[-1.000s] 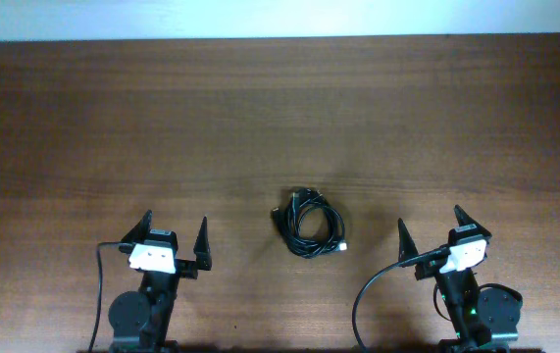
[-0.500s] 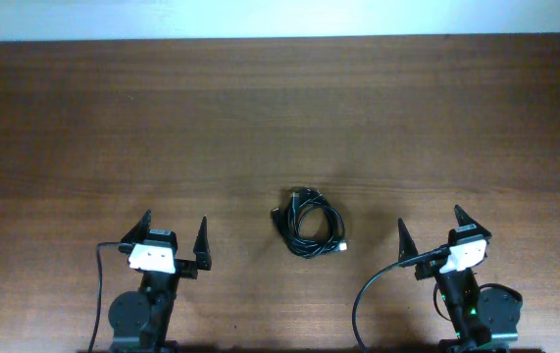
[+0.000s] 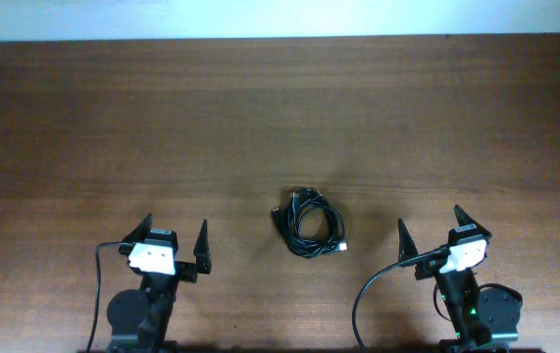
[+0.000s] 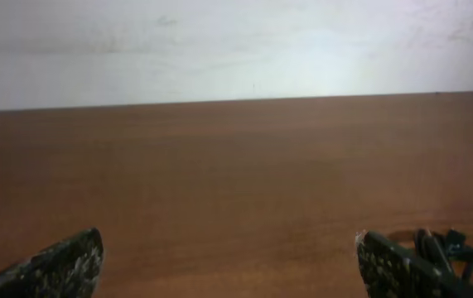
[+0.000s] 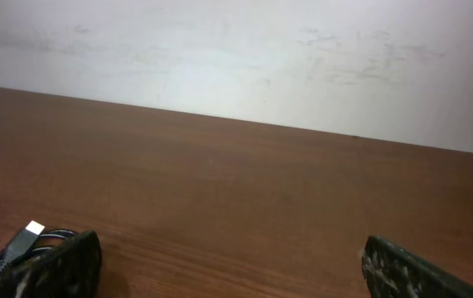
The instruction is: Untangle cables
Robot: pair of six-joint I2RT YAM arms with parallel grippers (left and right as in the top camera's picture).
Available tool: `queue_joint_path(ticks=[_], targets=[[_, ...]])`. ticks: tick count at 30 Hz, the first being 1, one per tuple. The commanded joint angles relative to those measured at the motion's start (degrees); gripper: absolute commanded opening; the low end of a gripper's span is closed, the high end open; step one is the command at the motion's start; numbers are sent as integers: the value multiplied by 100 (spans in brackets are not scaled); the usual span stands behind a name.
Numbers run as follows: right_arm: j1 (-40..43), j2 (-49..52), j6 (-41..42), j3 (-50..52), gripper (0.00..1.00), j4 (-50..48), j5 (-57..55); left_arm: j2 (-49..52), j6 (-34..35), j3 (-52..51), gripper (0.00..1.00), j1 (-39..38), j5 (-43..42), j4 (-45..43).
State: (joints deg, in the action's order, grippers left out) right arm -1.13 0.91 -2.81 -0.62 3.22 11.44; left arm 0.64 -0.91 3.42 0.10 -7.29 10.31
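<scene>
Cables (image 3: 308, 225) lie coiled tight between the left hand (image 3: 175, 227) and right hand (image 3: 429, 218), both wide and empty, so pinching several strands together risks dragging the whole knot.

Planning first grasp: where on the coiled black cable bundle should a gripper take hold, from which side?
Probably the pale-plugged loose end poking out of the coiled black cable bundle at its near-right edge. Come from above with the right gripper: the coil lies flat, and that end sits clear of the loops.
</scene>
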Motion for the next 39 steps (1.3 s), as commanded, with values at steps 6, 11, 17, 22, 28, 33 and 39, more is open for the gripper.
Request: queue_joint_path(ticks=[6,11,17,22,28,33,39], targets=[[46,-55,4,31,99,44,-52,1213,2,669,99,-22,-133,92],[46,-55,4,31,99,44,-52,2529,2,1209,99,-22,-306,48],[46,-55,4,31,99,44,-52,4546,0,2319,99,-68,-450,560],[46,-55,4,31,99,44,-52,5954,-7,3204,99,-487,-232,1099],[46,-55,4,31,99,44,-52,7003,-619,3899,99,-1329,-234,1530],[46,-55,4,31,99,44,-52,7375,-1040,4100,98,-1869,-234,1602],[46,-55,4,31,99,44,-52,7464,-1292,4100,99,-2083,-238,1604]])
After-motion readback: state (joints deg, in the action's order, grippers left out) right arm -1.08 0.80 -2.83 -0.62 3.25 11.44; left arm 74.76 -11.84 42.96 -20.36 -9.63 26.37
